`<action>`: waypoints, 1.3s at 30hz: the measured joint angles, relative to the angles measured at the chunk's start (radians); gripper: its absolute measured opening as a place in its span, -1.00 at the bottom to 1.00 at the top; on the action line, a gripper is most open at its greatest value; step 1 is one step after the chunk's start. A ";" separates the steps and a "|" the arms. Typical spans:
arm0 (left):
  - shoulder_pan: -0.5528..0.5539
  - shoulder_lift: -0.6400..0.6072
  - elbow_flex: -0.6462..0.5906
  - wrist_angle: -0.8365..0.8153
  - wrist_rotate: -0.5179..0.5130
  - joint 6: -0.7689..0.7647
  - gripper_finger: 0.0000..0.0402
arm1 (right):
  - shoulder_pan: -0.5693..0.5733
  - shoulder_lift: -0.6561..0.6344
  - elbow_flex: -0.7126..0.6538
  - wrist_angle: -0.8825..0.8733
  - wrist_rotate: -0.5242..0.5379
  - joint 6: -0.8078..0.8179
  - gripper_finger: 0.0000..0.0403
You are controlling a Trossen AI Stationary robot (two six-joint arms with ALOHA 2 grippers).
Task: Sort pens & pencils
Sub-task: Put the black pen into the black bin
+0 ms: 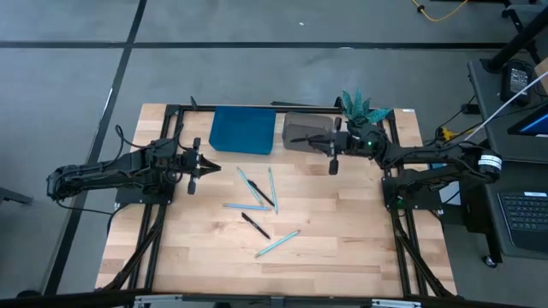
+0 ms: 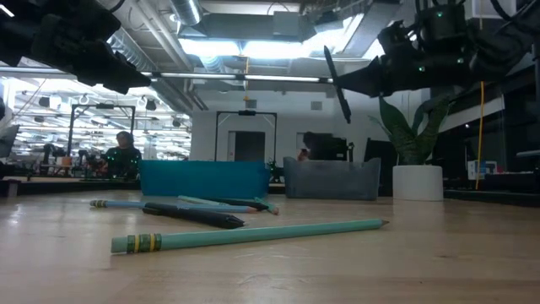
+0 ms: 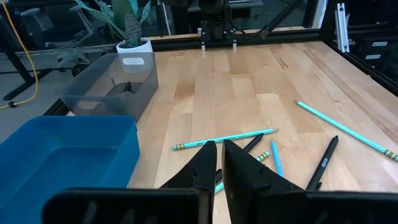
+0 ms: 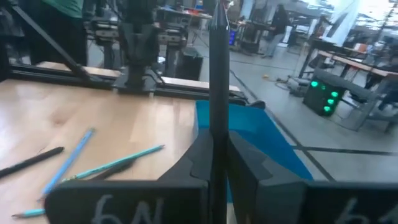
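My right gripper (image 1: pixel 334 152) hovers above the table beside the near right corner of the grey bin (image 1: pixel 308 133), shut on a black pen (image 1: pixel 333 165). My left gripper (image 1: pixel 195 168) waits shut and empty near the blue bin (image 1: pixel 242 130). Several light-blue pencils (image 1: pixel 248 184) (image 1: pixel 276 244) and two black pens (image 1: pixel 265 198) (image 1: pixel 255 226) lie flat and scattered on the table's middle. In the low view, one pencil (image 2: pixel 253 234) lies nearest and a pen (image 2: pixel 194 215) behind it. Something dark lies inside the grey bin (image 3: pixel 121 87). My right gripper pinches the black pen about its middle (image 4: pixel 217 124) between the two fingers (image 4: pixel 242 155). The fingers come level from the table's right and lie across the pen. It is lifted clear of the table and stands steeply, slightly tilted (image 2: pixel 336 84).
A potted plant (image 1: pixel 360 111) stands at the far right corner to the right of the grey bin. The dark frame rails (image 1: pixel 175 111) run along the table's left, right and far sides. Bare wood lies toward the near edge (image 1: pixel 342 265). People sit in the room beyond (image 2: pixel 124 152).
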 joint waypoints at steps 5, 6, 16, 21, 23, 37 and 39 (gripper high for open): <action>0.000 0.000 0.000 0.000 -0.001 0.000 -0.96 | -0.022 0.000 -0.001 0.015 0.101 -0.009 -0.86; 0.000 0.000 0.000 0.001 -0.001 0.001 -0.97 | -0.028 0.001 -0.001 0.014 0.103 -0.008 -0.86; 0.000 0.000 0.000 0.001 -0.008 0.002 -0.92 | -0.073 0.057 -0.001 0.017 0.190 -0.010 -0.86; 0.000 0.000 0.000 0.001 -0.008 0.025 -0.88 | -0.106 0.125 0.020 0.032 0.173 -0.011 -0.86; 0.000 0.000 0.000 0.002 -0.008 0.025 -0.88 | -0.116 0.155 0.045 -0.007 0.148 -0.013 -0.86; 0.000 0.000 0.000 0.001 -0.008 0.024 -0.98 | -0.163 0.270 0.419 -0.744 0.112 -0.092 -0.86; 0.000 0.000 0.000 0.001 -0.008 0.024 -0.95 | -0.164 0.285 0.443 -0.785 0.100 -0.095 -0.86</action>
